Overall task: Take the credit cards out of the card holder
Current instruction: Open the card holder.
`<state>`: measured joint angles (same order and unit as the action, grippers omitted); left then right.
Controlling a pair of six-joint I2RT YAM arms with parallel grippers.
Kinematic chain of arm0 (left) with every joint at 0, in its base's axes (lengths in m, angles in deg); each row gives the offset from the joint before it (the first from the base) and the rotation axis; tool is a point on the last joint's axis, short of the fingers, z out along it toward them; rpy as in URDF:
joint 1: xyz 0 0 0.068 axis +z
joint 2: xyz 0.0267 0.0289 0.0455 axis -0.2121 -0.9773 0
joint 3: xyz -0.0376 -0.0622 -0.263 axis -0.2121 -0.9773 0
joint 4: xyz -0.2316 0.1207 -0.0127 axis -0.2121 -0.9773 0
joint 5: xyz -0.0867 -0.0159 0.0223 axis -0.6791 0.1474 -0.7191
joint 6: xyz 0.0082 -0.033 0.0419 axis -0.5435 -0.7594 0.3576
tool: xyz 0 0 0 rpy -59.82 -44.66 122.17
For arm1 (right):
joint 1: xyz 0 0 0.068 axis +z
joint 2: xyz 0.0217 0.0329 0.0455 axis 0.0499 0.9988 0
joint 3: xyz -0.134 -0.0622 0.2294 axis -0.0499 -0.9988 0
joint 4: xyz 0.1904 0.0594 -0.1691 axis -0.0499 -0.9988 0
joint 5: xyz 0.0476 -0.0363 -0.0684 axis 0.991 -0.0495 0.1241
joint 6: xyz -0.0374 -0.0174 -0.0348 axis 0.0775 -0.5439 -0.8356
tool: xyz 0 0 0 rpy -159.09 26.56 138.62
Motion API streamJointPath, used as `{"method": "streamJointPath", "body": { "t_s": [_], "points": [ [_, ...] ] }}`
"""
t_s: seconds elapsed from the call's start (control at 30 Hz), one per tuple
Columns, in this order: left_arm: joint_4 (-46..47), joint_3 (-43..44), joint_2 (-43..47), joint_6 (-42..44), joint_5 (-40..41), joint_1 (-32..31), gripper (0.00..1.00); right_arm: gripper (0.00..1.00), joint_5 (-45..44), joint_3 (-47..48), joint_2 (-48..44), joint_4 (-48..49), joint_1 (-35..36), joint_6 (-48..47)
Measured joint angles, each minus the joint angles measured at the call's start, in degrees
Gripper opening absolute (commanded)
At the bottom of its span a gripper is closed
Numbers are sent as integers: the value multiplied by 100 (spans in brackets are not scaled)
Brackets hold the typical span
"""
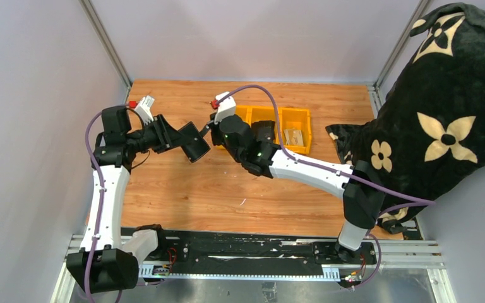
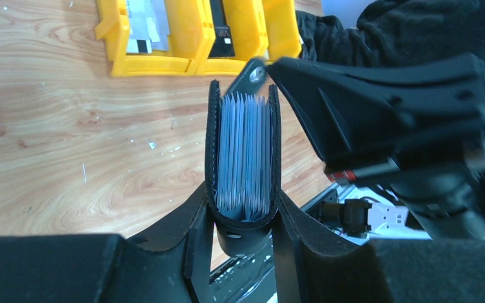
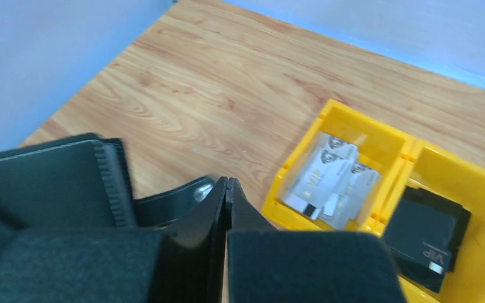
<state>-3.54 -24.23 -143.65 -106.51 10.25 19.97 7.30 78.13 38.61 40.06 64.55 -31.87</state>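
**While the left fingers clamp the holder, the right fingers close at its strap**

Where the two arms meet over the left-centre of the surface, the left fingers grip the holder from both sides, one pressing on each black cover near the fold. They stand only as far apart as the holder's thickness. The holder is lifted off the wood, just left of the yellow bins. Its fold sits down between the fingers and its open edge points towards the bins.

The covers stand a little apart. Between them the cards show edge-on as a tight pale grey-blue stack, all seated inside.

The right fingers are pressed together with no gap between them. In the left wrist view their tip lies at the strap tab, which sticks out from the holder's far right corner with its snap showing. I cannot tell whether the tab is pinched or only touched.

In the bins, the left compartment holds a few loose cards, pale and lying flat and overlapping. The next compartment holds black cards. A black cloth with cream flowers is heaped at the right edge of the surface, well apart from the holder.
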Motion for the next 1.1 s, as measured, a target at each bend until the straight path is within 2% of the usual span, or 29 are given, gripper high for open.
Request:
{"method": "streamJointPath", "body": {
  "t_s": [0.03,0.07,0.1,0.17,0.23,0.3,0.37,0.53,0.7,0.9,1.1],
  "points": [
    [0,22,0,17,-46,0,0,0,31,-94,-28,-4,-109,111],
    [-28,55,0,37,-61,-2,0,5,37,-173,-50,-7,-168,170],
    [-46,74,0,48,-76,-2,0,16,52,-245,-74,-13,-201,227],
    [-85,118,0,90,-103,-2,0,44,140,-385,-142,-7,-219,345],
    [-111,140,0,129,-114,-2,0,64,334,-671,-343,33,-221,442],
    [-144,153,-2,164,-120,-2,0,69,654,-940,-595,76,-243,667],
    [-188,184,-11,188,-129,-2,0,78,1137,-1191,-850,160,-341,905],
    [-229,280,-42,234,-179,-2,0,82,2293,-2142,-1556,756,-844,1694],
    [-247,389,-76,258,-238,-2,0,83,2962,-2736,-1897,1082,-1172,2251],
    [-247,494,-79,256,-402,-2,0,85,3803,-2782,-1803,1705,-1185,2916],
    [-245,570,-59,264,-772,-2,0,81,4444,-2658,-1128,2767,-1316,4131]
  ]
}}
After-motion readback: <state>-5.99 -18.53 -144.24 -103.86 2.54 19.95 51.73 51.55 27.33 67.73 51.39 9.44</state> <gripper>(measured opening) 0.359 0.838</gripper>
